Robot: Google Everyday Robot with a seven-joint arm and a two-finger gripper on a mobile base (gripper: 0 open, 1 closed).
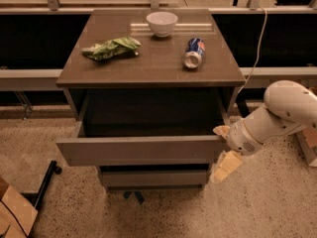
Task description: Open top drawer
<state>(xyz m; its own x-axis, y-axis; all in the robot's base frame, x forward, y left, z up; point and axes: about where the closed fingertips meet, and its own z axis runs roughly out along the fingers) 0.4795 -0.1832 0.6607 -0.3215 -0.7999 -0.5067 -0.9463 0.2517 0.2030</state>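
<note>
The drawer [138, 150] is the top one in the cabinet [148, 71]. It stands pulled well forward of the cabinet's face, with its dark box open to view under the cabinet's top. Its flat front runs crosswise, parallel to the cabinet's front edge, so its long axis lies side to side in the view. Its travel runs at right angles to that, straight out from the cabinet toward the camera. The gripper [216, 154] sits at the right-hand end of that front, just off the cabinet's right front corner, and the arm [277, 113] reaches in from the cabinet's right side. So nearly the whole drawer lies to the left of the gripper, with only the end of the panel beside it. The gripper looks released, with one tip at the panel's upper right corner and the other hanging below the panel's lower edge. I cannot tell whether either tip touches the panel. Judging by how far the front stands from the cabinet, the opening is only partly done. Any further pull would act at one end of a long panel. It would therefore need to run straight out from the cabinet, not sideways, or the drawer may skew and bind.
</note>
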